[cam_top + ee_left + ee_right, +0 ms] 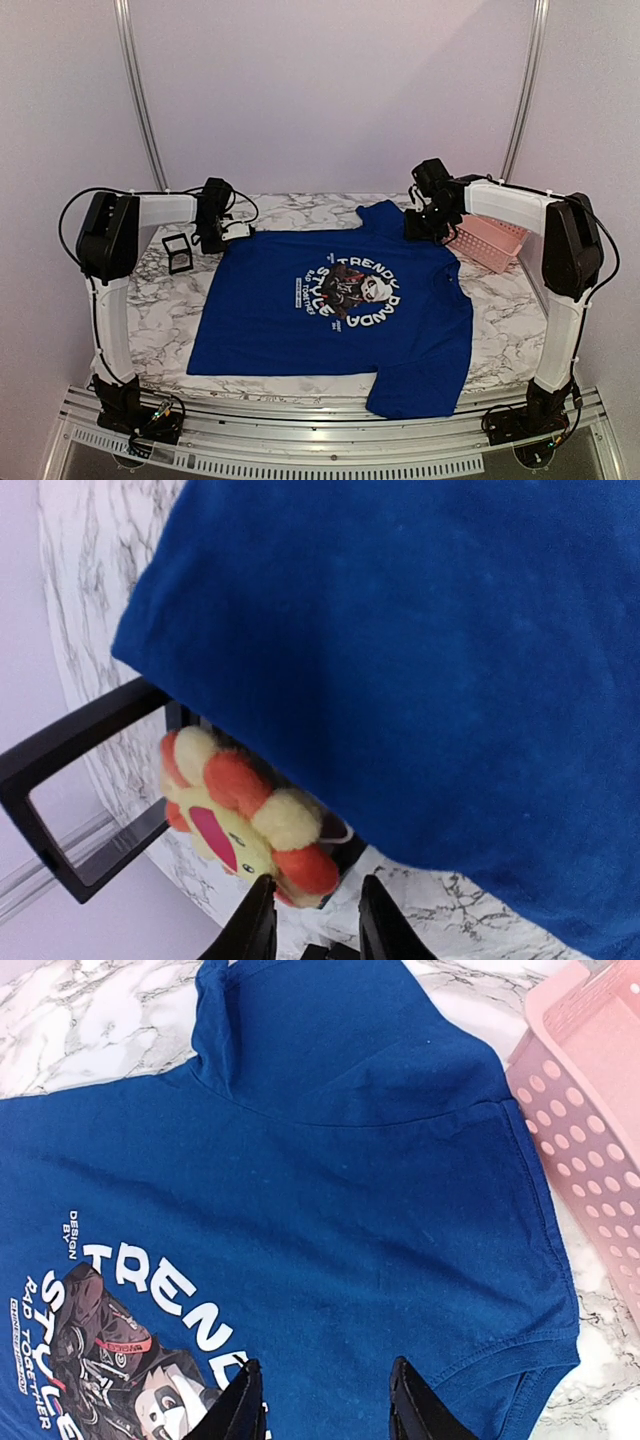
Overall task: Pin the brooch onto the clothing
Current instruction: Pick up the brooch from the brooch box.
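The royal blue T-shirt point(260, 330) lies flat on the marble table, panda print point(350, 285) facing up. The brooch point(245, 820) is a fluffy flower with yellow and orange petals and a yellow face. It sits at the shirt's edge point(420, 630) on a dark part, just ahead of my left gripper point(315, 920). That gripper is open; one lower petal reaches between the fingertips and touches only the left finger point(252, 920). In the top view my left gripper point(225, 232) hides the brooch. My right gripper point(325, 1405) is open and empty above the shirt point(350, 1160), between print point(110, 1360) and sleeve.
A small black square box point(179, 252) stands open left of the shirt; its frame point(60, 770) shows beside the brooch. A pink perforated basket point(487, 245) stands at the back right, close to the shirt's sleeve, and also shows in the right wrist view point(590, 1110).
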{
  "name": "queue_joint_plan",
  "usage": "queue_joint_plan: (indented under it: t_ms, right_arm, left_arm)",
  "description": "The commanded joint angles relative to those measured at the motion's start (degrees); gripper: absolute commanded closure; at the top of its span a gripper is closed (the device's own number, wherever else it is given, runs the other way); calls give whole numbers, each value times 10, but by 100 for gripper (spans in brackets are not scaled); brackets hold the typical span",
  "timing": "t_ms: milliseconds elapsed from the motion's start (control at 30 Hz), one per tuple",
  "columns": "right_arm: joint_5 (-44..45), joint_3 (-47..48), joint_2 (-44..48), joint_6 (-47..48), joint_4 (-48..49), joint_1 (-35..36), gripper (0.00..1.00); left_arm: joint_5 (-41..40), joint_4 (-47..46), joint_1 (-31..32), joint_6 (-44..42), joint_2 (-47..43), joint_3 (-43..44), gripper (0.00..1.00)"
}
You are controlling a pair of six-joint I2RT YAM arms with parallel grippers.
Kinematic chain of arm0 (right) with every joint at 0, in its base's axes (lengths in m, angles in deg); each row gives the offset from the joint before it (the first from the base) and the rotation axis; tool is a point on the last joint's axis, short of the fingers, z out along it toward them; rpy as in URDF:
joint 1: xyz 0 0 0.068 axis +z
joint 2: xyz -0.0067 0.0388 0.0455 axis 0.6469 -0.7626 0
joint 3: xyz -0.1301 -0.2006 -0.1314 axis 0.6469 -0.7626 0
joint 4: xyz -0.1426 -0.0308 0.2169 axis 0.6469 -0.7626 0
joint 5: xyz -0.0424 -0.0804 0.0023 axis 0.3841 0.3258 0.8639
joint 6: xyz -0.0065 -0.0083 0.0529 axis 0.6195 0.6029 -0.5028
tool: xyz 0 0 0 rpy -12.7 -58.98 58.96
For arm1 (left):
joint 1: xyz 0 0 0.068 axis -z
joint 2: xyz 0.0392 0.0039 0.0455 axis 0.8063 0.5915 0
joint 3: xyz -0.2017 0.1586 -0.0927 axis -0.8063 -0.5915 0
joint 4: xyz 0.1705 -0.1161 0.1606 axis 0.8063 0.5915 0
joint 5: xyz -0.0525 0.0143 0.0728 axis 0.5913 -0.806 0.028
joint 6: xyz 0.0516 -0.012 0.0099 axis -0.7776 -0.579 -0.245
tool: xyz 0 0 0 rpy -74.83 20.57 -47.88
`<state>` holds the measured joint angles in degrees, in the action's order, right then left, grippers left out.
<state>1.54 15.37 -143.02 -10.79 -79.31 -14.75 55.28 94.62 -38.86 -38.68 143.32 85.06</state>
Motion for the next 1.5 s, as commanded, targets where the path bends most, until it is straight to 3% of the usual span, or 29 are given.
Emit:
queue_joint_plan:
  t_ms: [0,300,533,900,1100,1267,1467]
  right_arm:
    - [-1,12,15,7,-11,9,59]
    - [-11,24,10,17,-12,14,58]
    - [-12,28,5,22,-17,18,58]
    - [-5,32,3,28,-23,20,58]
    - [-6,32,2,31,-22,20,58]
    - [-5,33,2,31,-24,21,58]
    - [-4,32,3,30,-27,23,58]
  left_arm:
    - [-7,-27,-6,-15,23,16,72]
    - [0,-22,-13,-10,27,23,70]
    - [62,35,-15,1,5,57,62]
    - [30,28,-21,-8,43,71,63]
    - [32,41,-22,-16,53,75,53]
    - [28,50,-21,-1,74,96,62]
    - [52,65,-24,7,68,98,86]
